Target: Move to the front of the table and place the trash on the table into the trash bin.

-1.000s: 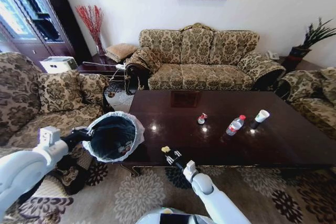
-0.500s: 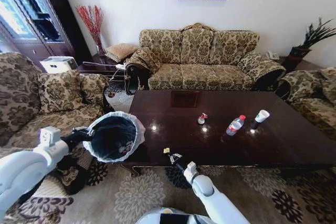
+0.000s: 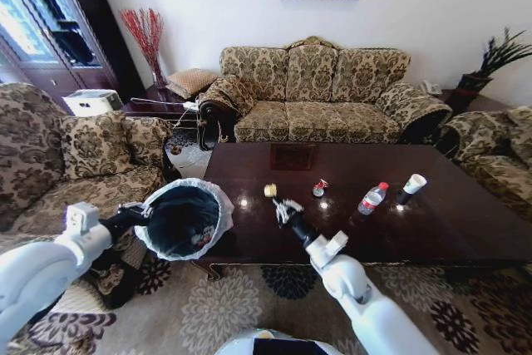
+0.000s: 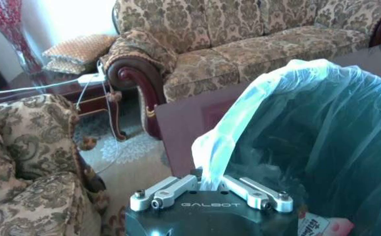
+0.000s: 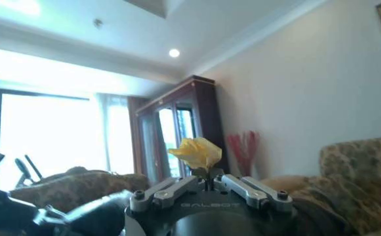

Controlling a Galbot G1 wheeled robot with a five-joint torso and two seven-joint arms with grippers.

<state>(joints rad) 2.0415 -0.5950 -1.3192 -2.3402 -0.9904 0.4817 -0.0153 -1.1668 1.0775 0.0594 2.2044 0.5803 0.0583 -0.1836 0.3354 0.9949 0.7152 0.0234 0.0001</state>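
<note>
Your right gripper (image 3: pixel 278 203) hangs over the middle of the head view, above the glossy dark reddish-brown wooden tabletop (image 3: pixel 465 222), its fingers pinched together on a small crumpled yellowish paper scrap (image 3: pixel 269 190). In the right wrist view the scrap (image 5: pixel 197 152) stands up like a little flame from between the closed fingers, held only by its lower edge.

At centre left of the head view, your left gripper (image 3: pixel 133 211) is clamped on the rim of the round black trash bin with the ruffled white translucent liner (image 3: pixel 184 219), tilted so its mouth faces the camera. The left wrist view shows the liner (image 4: pixel 288 118) caught between that gripper's fingers (thin plastic that could tear or slide under a hard tug).

The scrap looks nearly weightless and soft, so it may cling to a finger on release or drift; a low, central release over the bin would suit it.

Right of centre on the tabletop wait a crushed red-and-white wrapper (image 3: pixel 319 187), a red-capped clear plastic bottle standing upright (image 3: pixel 372 198) and a white paper cup, also upright. The bottle is likely smooth and easy to tip: take it across the body. The cup would crush easily; grip it lightly near the rim.
</note>
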